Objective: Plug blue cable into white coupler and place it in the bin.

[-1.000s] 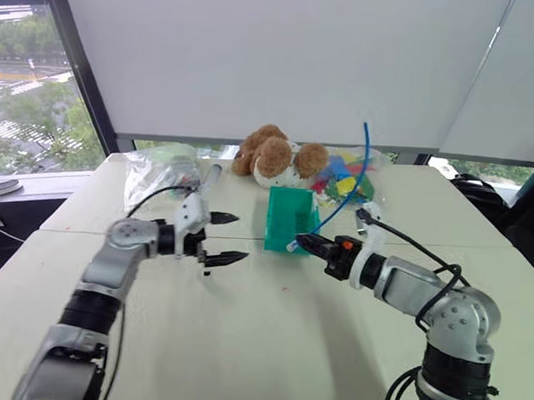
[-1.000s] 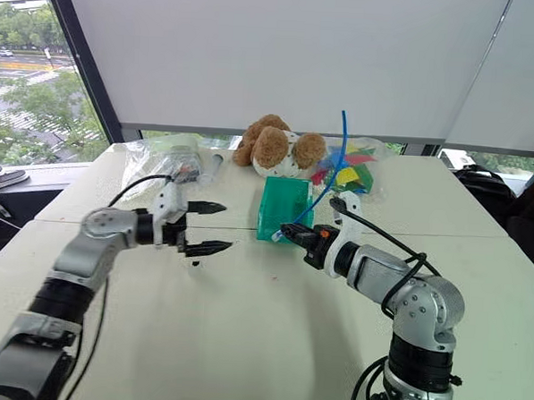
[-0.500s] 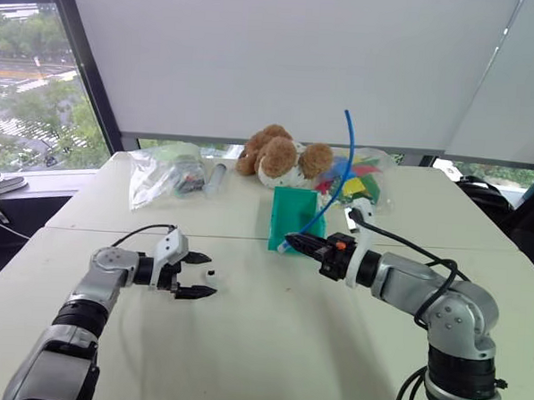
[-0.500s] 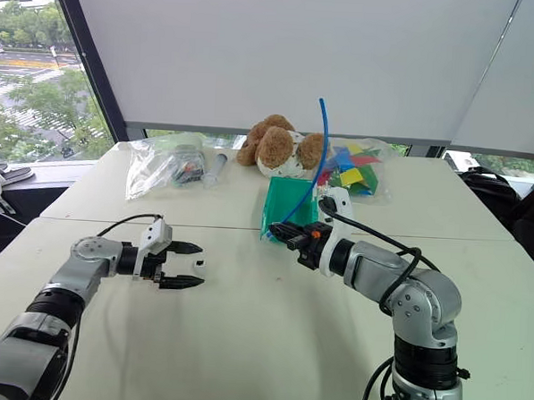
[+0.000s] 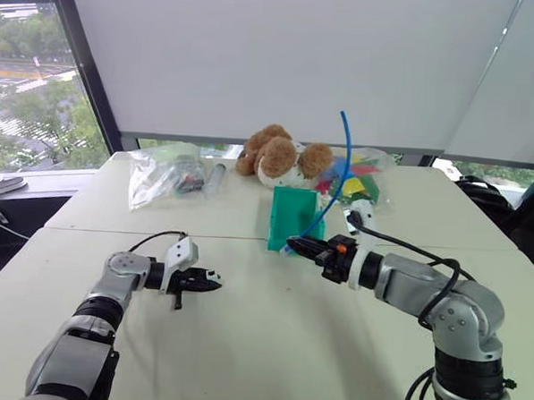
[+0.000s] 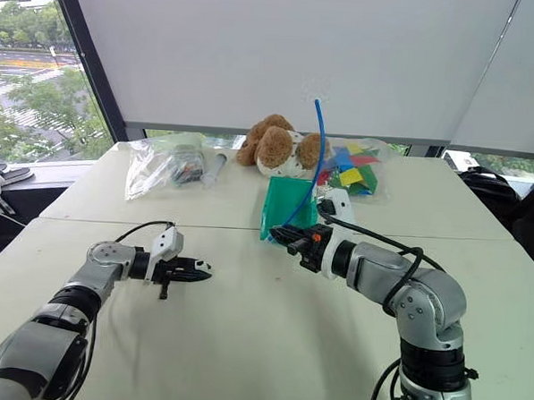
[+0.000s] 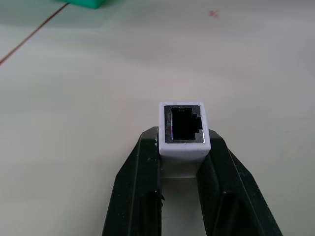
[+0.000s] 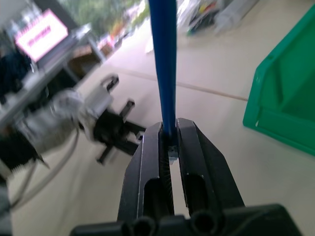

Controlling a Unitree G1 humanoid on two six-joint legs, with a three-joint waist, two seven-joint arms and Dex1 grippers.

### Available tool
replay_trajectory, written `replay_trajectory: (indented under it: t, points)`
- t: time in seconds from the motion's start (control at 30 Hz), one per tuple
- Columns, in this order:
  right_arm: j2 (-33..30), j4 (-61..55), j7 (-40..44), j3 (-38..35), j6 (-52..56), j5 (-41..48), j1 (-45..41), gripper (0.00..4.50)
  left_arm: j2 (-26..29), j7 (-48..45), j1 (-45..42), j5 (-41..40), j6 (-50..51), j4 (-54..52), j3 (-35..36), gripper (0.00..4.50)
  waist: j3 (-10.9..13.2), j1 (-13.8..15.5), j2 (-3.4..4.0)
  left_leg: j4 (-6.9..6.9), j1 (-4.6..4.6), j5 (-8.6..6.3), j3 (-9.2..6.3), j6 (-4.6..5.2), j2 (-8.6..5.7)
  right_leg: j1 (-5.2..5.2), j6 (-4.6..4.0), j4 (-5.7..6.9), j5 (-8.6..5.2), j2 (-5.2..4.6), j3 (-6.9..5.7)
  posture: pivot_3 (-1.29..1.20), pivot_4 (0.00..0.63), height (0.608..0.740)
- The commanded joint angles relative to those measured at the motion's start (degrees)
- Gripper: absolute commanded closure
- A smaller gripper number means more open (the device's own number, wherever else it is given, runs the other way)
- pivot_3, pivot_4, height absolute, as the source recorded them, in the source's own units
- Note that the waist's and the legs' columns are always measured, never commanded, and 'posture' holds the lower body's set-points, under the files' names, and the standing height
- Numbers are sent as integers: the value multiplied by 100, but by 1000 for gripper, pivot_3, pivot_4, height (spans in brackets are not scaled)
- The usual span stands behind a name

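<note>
My left gripper [image 5: 211, 282] lies low over the table at the left, shut on the white coupler [image 7: 183, 132]. The coupler is a small white block with its dark socket facing outward, pinched between the two black fingers [image 7: 140, 187]. My right gripper [image 5: 293, 247] hovers just in front of the teal-green bin [image 5: 293, 219] and is shut on the blue cable [image 8: 163, 59] near its plug end. From there the cable rises in a curve above the bin [image 5: 342, 132]. The two grippers point toward each other, about a forearm's length apart.
A brown and white plush dog [image 5: 278, 156] sits behind the bin. One clear bag [image 5: 161, 172] lies at the back left and another holding coloured pieces [image 5: 353, 178] at the back right. A grey tube [image 5: 214, 175] rests between them. A seam [image 5: 113, 231] crosses the table.
My left gripper dropped from a short way above the table to just over it, straddled the white coupler while open, then closed on it. The right gripper kept its place holding the cable, which leaned slightly.
</note>
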Motion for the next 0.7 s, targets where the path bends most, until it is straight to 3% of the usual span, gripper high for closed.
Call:
replay_trajectory:
  t: [0.03,0.3,0.47,0.7]
  points:
    - [-524,-241,806,546,-684,-403,-207,4500,-207,-358,-108,-239,214,-613,24,4120,-1,-8,-1,0,-1,0,0,0,0,1,0,-5,0,0,0,0,150,740]
    - [-1322,224,2382,1785,-2163,-1614,-601,4500,-1020,-378,-66,248,250,-1125,-695,4120,0,-24,-2,0,-1,-2,2,3,3,6,2,-18,1,6,-2,0,150,740]
    - [-1297,572,2797,2157,-2618,-2090,-595,4500,-1362,-123,-167,583,85,-889,-1011,4120,1,-16,-3,1,-1,-2,3,3,3,7,2,-19,1,6,-2,0,150,740]
    - [-1160,901,3139,2530,-2866,-2569,-561,4500,-1421,-79,-181,835,-123,-707,-1186,4120,0,-3,-3,2,-1,-2,1,3,3,8,2,-21,1,3,-2,0,150,740]
